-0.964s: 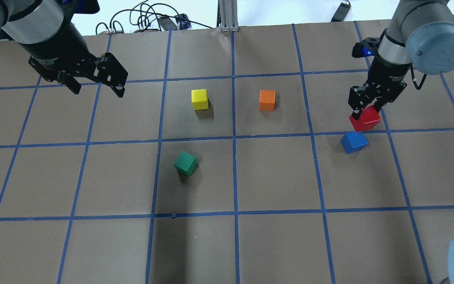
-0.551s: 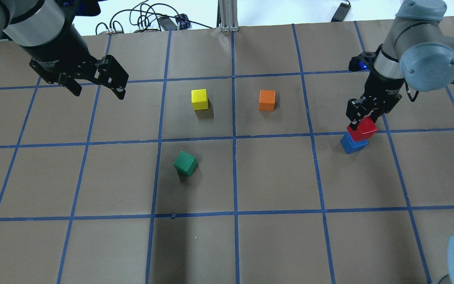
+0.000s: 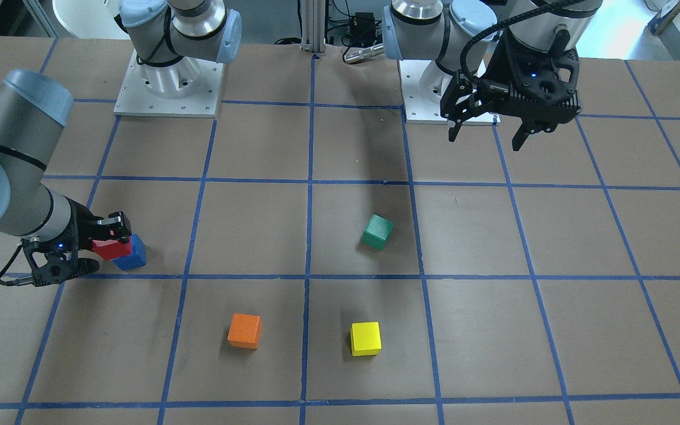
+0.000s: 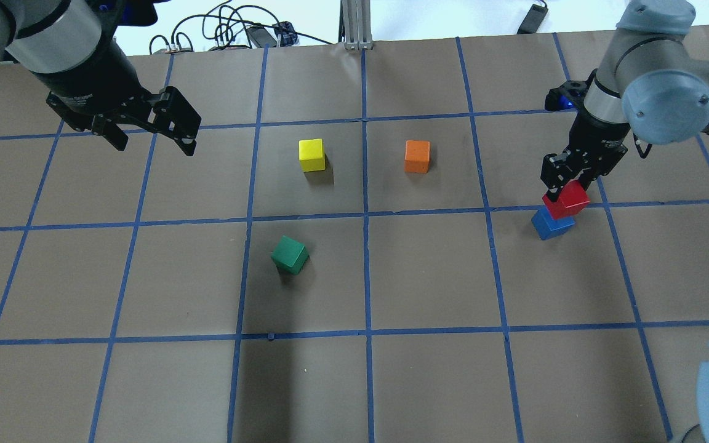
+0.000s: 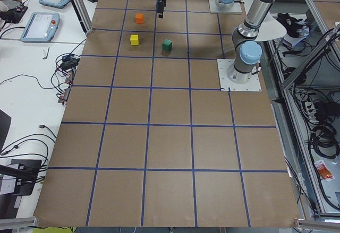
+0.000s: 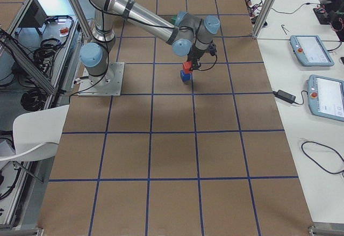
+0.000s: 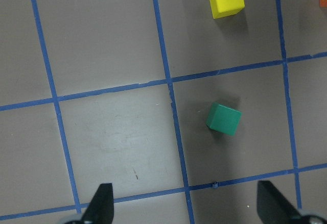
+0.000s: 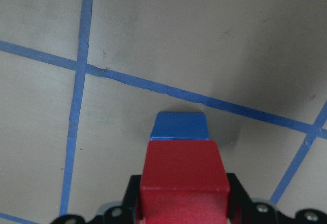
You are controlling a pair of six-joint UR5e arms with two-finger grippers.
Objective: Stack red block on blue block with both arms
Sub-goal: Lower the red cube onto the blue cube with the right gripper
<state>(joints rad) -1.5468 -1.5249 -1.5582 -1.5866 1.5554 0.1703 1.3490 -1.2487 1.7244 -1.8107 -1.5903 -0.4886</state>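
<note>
My right gripper (image 4: 567, 191) is shut on the red block (image 4: 567, 200) and holds it on top of, or just above, the blue block (image 4: 552, 226); I cannot tell whether they touch. In the right wrist view the red block (image 8: 184, 180) covers most of the blue block (image 8: 180, 126). The pair also shows in the front view, red block (image 3: 110, 248) over blue block (image 3: 133, 258). My left gripper (image 4: 154, 145) is open and empty, high over the far left of the table, far from both blocks.
A yellow block (image 4: 311, 154) and an orange block (image 4: 416, 156) sit mid-table at the far side. A green block (image 4: 289, 254) sits tilted nearer the centre, below the left wrist camera (image 7: 224, 118). Cables (image 4: 225, 31) lie beyond the table's far edge.
My right gripper has carried the red block down and toward the blue block, from beside it to over it. In the last half second it barely moved. The left arm stayed put.
</note>
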